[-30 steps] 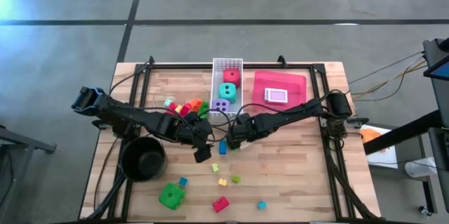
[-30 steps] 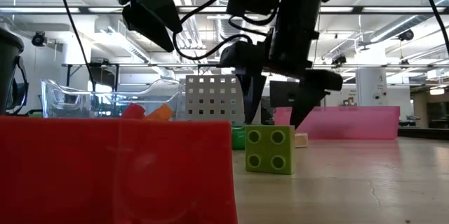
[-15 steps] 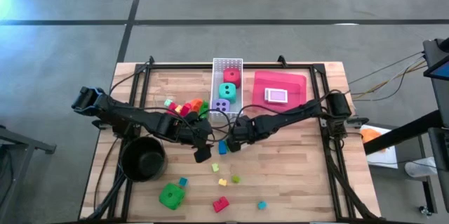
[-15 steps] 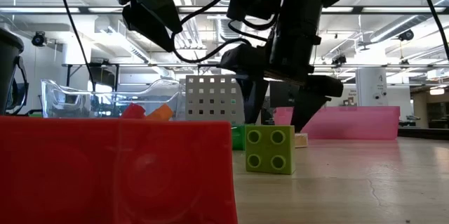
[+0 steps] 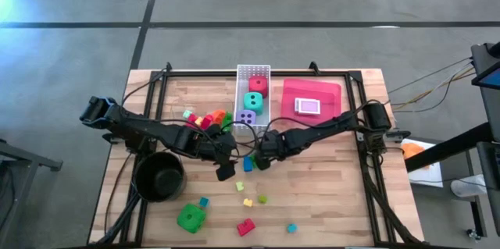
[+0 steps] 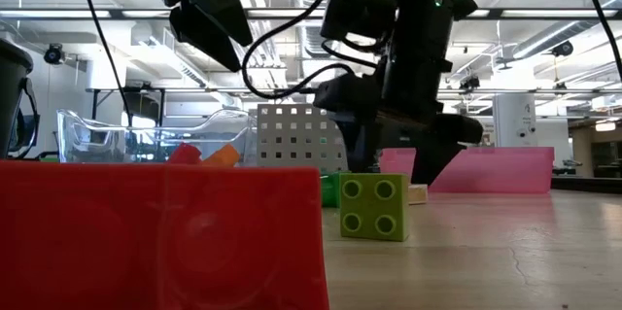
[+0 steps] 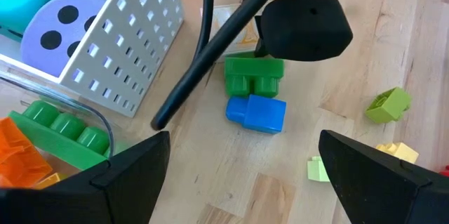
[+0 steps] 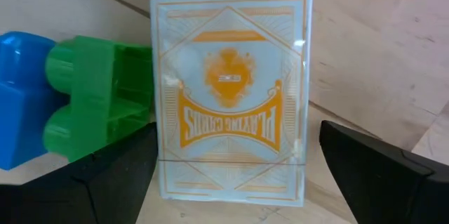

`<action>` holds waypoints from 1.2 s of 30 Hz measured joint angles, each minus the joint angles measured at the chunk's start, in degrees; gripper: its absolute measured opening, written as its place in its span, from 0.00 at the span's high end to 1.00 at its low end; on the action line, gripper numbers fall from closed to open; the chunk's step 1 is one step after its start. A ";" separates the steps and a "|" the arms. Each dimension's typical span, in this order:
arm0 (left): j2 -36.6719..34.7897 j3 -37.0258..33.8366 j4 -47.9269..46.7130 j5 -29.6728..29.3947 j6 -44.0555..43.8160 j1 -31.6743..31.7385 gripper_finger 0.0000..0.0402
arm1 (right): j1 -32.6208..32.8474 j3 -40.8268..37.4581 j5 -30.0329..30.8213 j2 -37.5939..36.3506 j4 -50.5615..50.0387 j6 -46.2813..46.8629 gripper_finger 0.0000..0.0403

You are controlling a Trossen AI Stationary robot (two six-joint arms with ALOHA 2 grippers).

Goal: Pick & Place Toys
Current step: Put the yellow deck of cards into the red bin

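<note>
We've got the right gripper (image 5: 262, 158) near the middle of the wooden table (image 5: 328, 194), jaws spread wide and straddling a clear-wrapped orange-and-white playing card pack (image 8: 231, 94) lying flat on the wood. Nothing gripped yet. A green building brick (image 8: 95, 108) sits touching the pack's edge, with a blue building brick (image 8: 21, 97) touching the green one on its far side.

Left gripper (image 5: 225, 167) is just beside it, toward the left edge, jaws wide open and empty, hovering high to the left of the same 2 bricks.

Rest of the toys: purple, teal and red dice already in the white perforated basket (image 5: 253, 72) by the far edge, another card pack (image 5: 308, 106) on the red tray (image 5: 328, 93), a green die (image 5: 191, 218) and loose small bricks still toward the near edge.

Risks as we see them:
- Pack is thin and flat; if the jaws close too high they'll skid over the wrap and miss.
- The green brick is hard against the pack, so 1 jaw could land on the brick or pinch both.
- The 2 grippers are close; any lateral move from either could clip the other.
</note>
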 joint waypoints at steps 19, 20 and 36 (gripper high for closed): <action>0.00 0.00 -0.02 0.00 0.02 0.02 0.09 | 0.05 -2.76 0.26 -0.24 2.38 -2.26 0.06; 0.00 0.00 -0.02 0.00 0.00 0.02 0.09 | 0.17 -2.80 0.26 -0.24 2.36 -2.32 0.06; 0.00 0.00 -0.02 -0.01 0.01 0.01 0.09 | 1.50 -1.67 0.87 0.11 0.33 -9.78 0.06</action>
